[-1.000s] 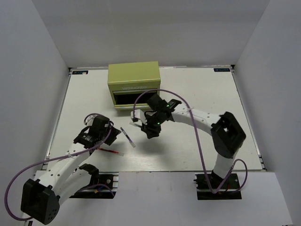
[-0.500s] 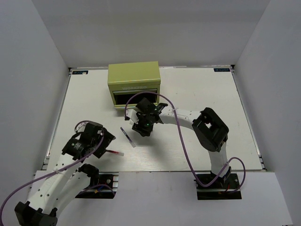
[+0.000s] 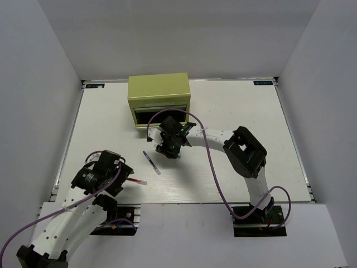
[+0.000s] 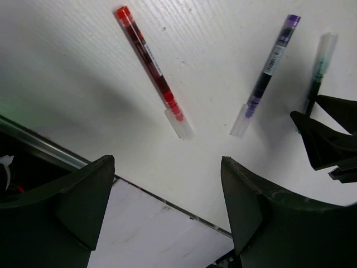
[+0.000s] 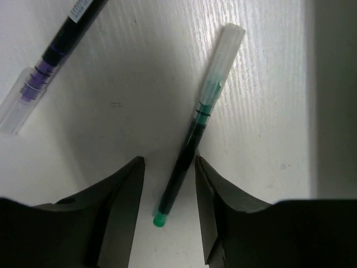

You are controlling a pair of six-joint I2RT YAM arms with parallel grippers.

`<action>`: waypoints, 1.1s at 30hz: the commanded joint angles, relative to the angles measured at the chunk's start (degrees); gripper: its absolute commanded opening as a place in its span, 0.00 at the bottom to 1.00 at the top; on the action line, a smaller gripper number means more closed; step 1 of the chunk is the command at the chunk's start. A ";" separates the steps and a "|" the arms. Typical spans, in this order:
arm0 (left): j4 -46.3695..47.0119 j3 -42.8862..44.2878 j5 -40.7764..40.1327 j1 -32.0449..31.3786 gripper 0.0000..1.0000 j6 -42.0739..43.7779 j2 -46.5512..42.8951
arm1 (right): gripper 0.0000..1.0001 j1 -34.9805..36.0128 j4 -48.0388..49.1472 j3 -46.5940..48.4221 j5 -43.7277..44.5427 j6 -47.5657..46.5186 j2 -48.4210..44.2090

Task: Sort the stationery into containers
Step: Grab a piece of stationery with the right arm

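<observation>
1. Green box (image 3: 159,94) at the far side of the table (image 3: 240,111), a bit left of the middle. Pale words on its near face, too small to read. Dark strip under the words; drawer open or shut, hard to tell from above.
2. Right gripper (image 5: 168,160) low over the table, just near of the box. Fingers (image 5: 114,206) a narrow way apart, one on each side of a green pen (image 5: 199,120). Small gap on one side of the pen, so no squeeze. Other finger touching the pen or not: too close to tell.
3. Green pen flat on the table, with a clear cap on one end. Almost all hidden under the right gripper in the top view.
4. Purple pen (image 3: 151,162) flat on the table, just left of the right gripper, touching nothing. Clear cap too. One end cut off by the top edge in the right wrist view.
5. Red pen (image 4: 152,72) flat on the table, near and left of the purple pen, well apart from the box.
6. Left gripper (image 4: 167,162) over the near left part of the table, just left of the red pen. Fingers wide apart, holding nothing. Only the finger tips in its own view, the rest cut off at the bottom edge.
</observation>
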 commanded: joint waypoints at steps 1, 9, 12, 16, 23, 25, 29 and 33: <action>-1.11 -0.77 0.82 0.12 0.87 -1.25 2.88 | 0.47 0.07 0.88 2.71 0.56 -0.43 2.19; 3.63 -2.36 2.40 0.12 0.87 -1.78 7.20 | 0.41 -0.54 0.09 2.02 -0.32 -0.70 3.77; 4.86 -3.50 2.92 0.12 0.87 -2.39 8.86 | 0.28 -0.63 0.08 0.79 -1.02 -0.70 3.68; 6.27 -4.03 2.93 0.12 0.87 -2.39 11.59 | 0.07 -0.63 -0.44 -1.32 -1.73 -1.66 2.89; 7.59 -3.41 2.93 0.12 0.90 -5.99 16.77 | 0.00 -1.42 -6.40 0.16 -6.55 -8.33 -3.78; 8.81 -3.41 2.93 0.12 0.90 -6.69 18.53 | 0.00 -1.95 -7.29 1.56 -7.00 -9.92 -7.20; 10.75 -3.41 4.15 0.12 0.90 -7.40 21.61 | 0.00 -2.83 -7.65 5.43 -6.48 -13.17 -10.29; 12.77 -2.80 4.16 0.12 0.90 -7.93 25.38 | 0.00 -5.02 -8.44 12.71 -4.55 -15.98 -9.07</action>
